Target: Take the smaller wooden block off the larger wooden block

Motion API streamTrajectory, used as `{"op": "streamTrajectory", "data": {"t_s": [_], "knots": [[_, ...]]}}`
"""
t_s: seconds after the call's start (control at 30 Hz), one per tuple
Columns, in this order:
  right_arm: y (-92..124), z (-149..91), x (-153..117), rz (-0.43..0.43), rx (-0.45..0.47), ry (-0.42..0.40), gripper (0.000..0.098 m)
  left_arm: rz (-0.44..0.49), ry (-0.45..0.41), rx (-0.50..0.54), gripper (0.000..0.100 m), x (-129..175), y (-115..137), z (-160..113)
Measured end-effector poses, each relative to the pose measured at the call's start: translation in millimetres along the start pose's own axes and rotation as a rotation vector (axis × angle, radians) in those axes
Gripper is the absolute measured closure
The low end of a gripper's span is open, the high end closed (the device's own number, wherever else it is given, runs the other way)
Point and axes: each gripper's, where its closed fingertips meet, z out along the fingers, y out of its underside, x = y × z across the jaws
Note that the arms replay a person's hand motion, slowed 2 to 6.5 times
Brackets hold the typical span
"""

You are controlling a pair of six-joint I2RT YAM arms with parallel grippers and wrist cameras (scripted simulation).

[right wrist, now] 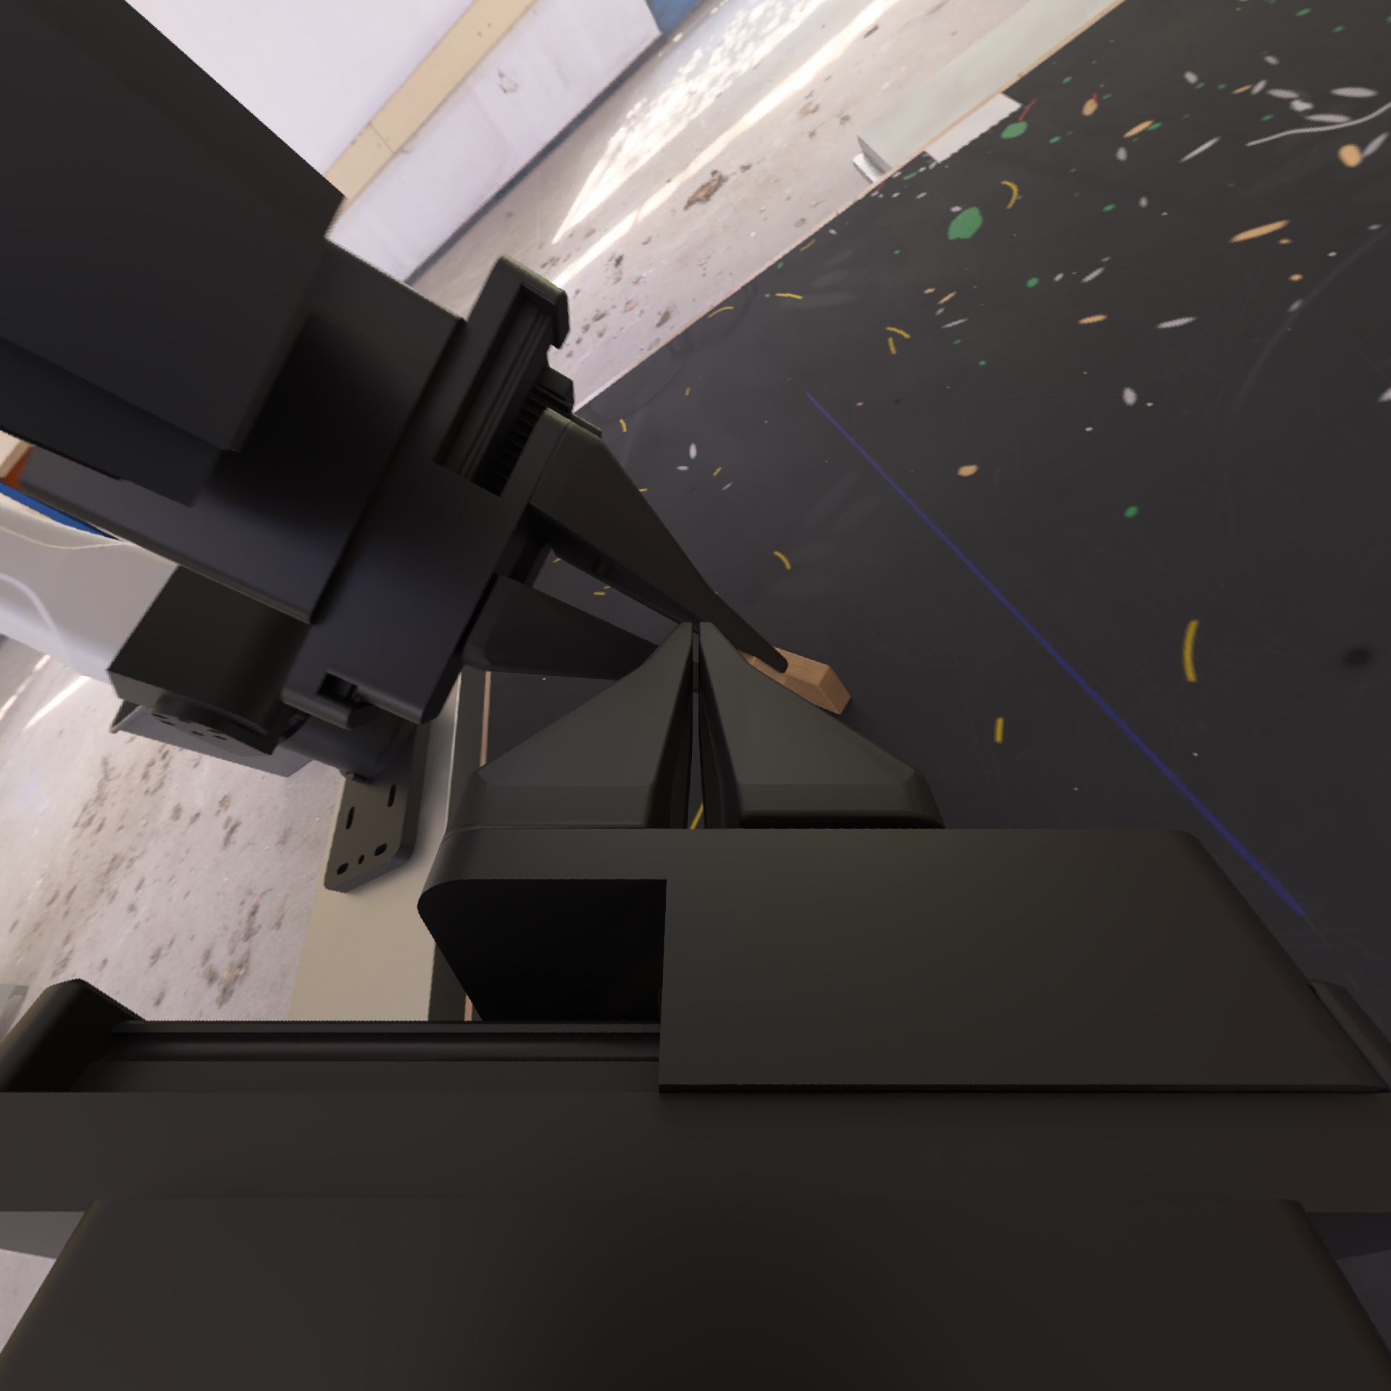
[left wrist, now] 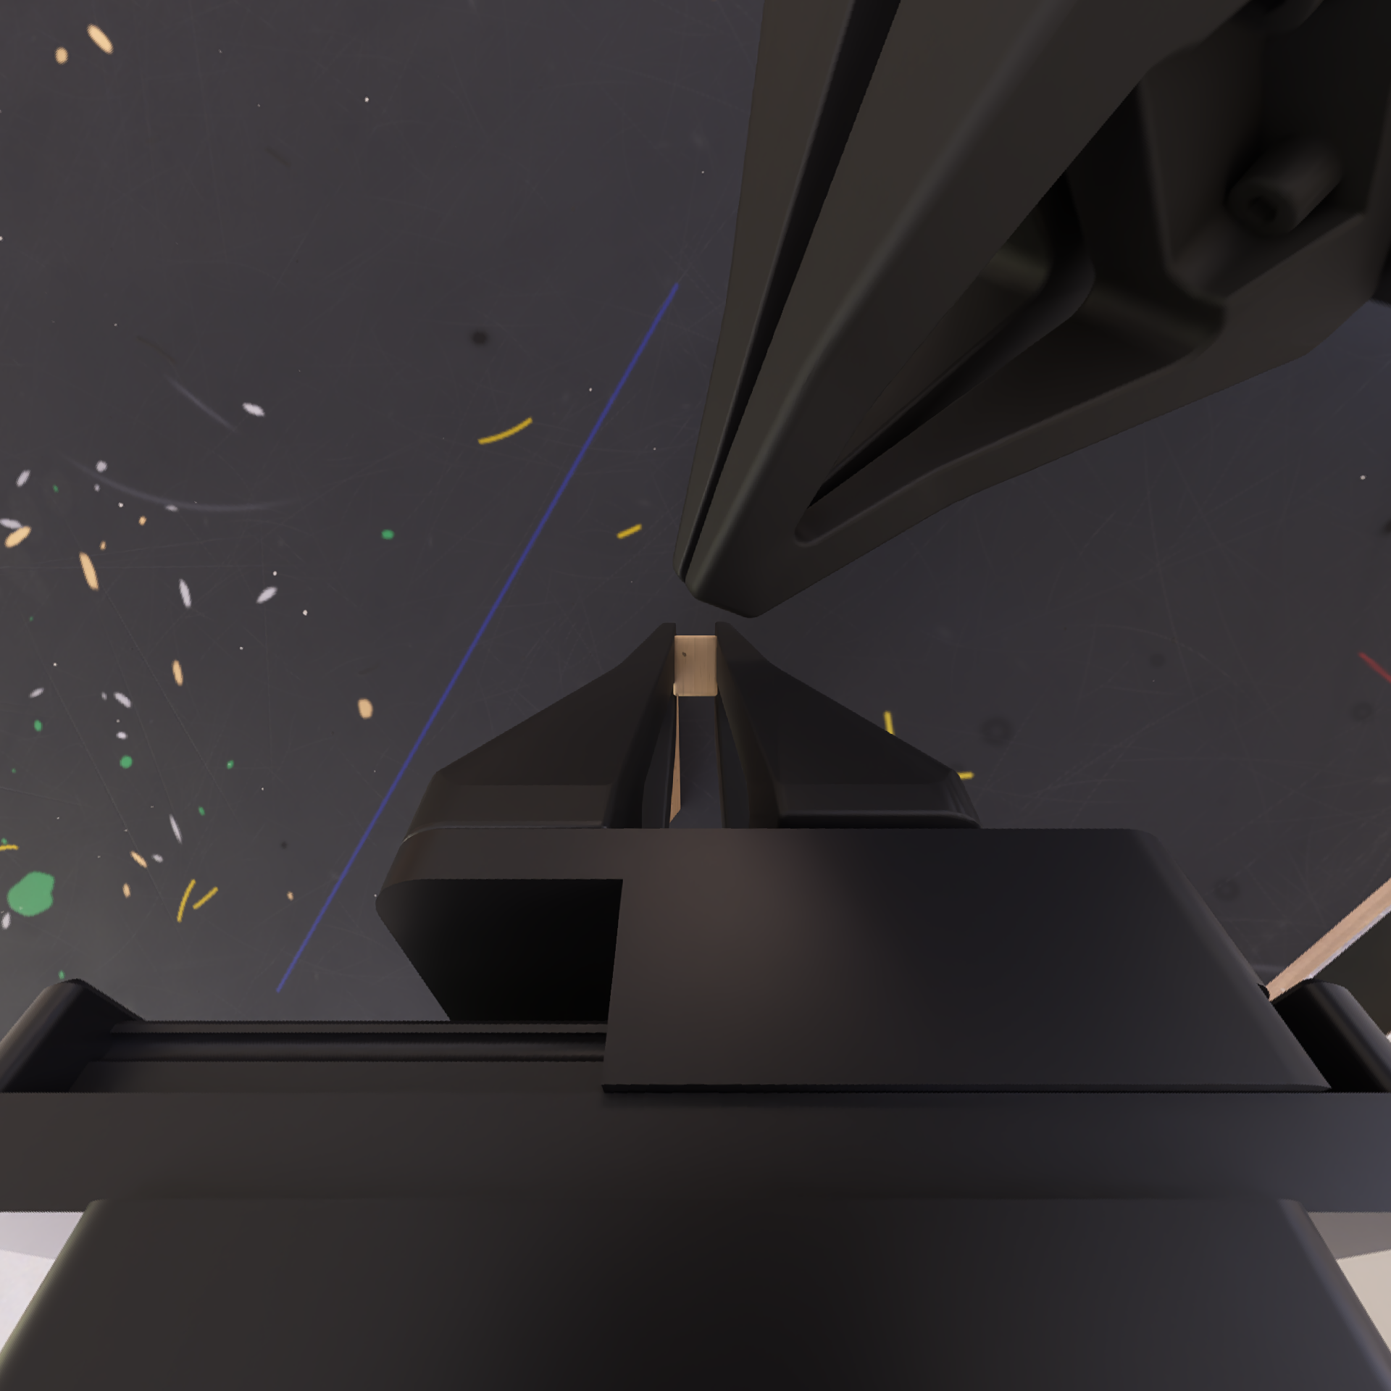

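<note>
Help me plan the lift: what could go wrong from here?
1. The left tool pinches the block only at its very fingertips, so the block may slip or twist out once the arm moves.
2. The right tool, shut on nothing, sits with its tip right beside the left tool's tips. A move by either arm could knock the other, or the block.
</note>
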Motion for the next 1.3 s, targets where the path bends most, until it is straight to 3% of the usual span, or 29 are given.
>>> {"op": "streamTrajectory", "data": {"t_s": [0.53,1.3], "knots": [[11.5,3.8,9.6,-0.103,-0.074,0.122,0.0962,0.002,0.022,-0.017,0.092,0.0,-3.7,1.0],[6.2,-1.5,7.0,-0.187,-0.091,0.146,0.0907,-0.025,0.071,-0.009,0.092,0.9,-6.7,-0.1]]}}
